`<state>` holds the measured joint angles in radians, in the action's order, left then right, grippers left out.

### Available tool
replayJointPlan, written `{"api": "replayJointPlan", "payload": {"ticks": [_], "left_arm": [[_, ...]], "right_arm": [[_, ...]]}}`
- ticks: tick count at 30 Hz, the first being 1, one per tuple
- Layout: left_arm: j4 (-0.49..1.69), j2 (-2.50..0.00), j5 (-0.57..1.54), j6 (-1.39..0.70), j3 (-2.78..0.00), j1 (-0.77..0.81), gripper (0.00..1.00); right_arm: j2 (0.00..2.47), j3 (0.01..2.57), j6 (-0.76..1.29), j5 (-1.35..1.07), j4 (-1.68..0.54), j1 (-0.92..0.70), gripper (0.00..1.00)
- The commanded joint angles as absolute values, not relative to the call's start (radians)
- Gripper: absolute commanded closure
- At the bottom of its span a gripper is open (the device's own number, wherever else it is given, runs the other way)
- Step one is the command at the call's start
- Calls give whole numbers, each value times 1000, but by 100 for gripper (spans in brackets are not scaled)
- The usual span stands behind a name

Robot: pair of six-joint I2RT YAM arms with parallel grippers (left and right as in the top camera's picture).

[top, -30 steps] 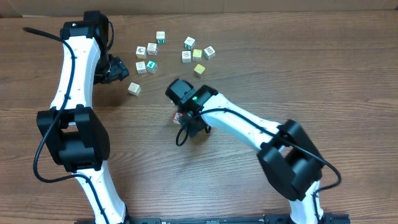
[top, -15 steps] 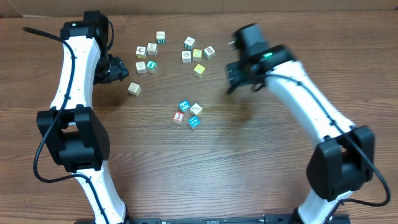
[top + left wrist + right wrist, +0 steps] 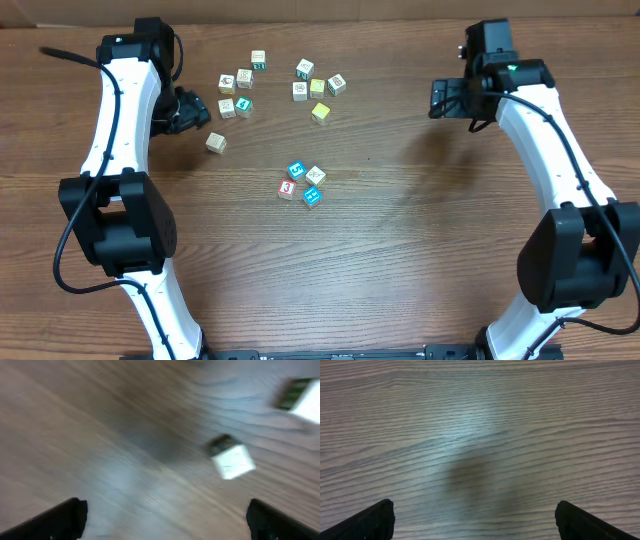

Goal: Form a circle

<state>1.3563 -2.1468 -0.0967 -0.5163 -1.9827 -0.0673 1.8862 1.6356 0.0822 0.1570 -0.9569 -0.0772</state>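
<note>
**Holding both pincers wide and empty, away from the ring**

You had the tight little ring of four small printed cubes (image 3: 302, 184) near the middle of the brown wood-grain bench (image 3: 400, 260). A bright blue cube (image 3: 296, 170) sat on the far side, a cream-white cube (image 3: 316, 175) to its right, a red cube (image 3: 287, 188) on the left and a second bright blue cube (image 3: 312, 196) nearest the arm bases. They crowded a small central gap; whether each pair touched was too fine to tell.

Your left pincer (image 3: 200, 112) stood with its jaws spread wide and nothing between them, over the far-left part of the bench. Its blurred wrist view showed only bare wood in the gap and a pale loose cube (image 3: 231, 459) lying ahead. Your right pincer (image 3: 436, 99) was likewise spread wide and empty, over bare wood on the far right, well apart from every cube.

What the coming move turned on was this: the ring lay between the two arms and nearer the bases than either pincer. It was to the right of the left one and to the left of the right one. The left pincer looked the nearer, though a lone cream cube (image 3: 215, 142) sat just beside that line of approach. The ring had no long axis to square up to; it read as a compact diamond.

Judged from that layout, the circle looked formed, and any further move would have been only a light nudge to even the spacing.
</note>
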Motion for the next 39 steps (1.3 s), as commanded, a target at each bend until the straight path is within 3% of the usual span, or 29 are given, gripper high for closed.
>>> {"api": "replayJointPlan", "payload": {"ticks": [1,3,7,9,12,15,22,30,35,39], "left_arm": [[1356,-2120,126,-455,-1998,-62,64],[1376,-2120,261,-352,-1998,-39,73],[1428,-2120,286,-156,-1998,30,70],[1456,-2120,252,-138,-1998,74,58],[1483,-2120,202,-138,-1998,139,28],[1497,-2120,158,-138,-1998,199,13],[1480,-2120,85,-190,-1956,318,31],[1406,-2120,-9,-224,-1808,405,33],[1351,-2120,-7,-233,-1742,411,56],[1325,-2120,-7,-233,-1713,403,53]], "right_arm": [[1872,1644,84,156,-952,-76,0],[1872,1644,84,156,-952,-76,0],[1872,1644,84,156,-952,-76,0],[1872,1644,84,156,-952,-76,0],[1872,1644,84,156,-952,-76,0],[1872,1644,84,156,-952,-76,0],[1872,1644,84,156,-952,-76,0],[1872,1644,84,156,-952,-76,0],[1872,1644,84,156,-952,-76,0],[1872,1644,84,156,-952,-76,0]]}}
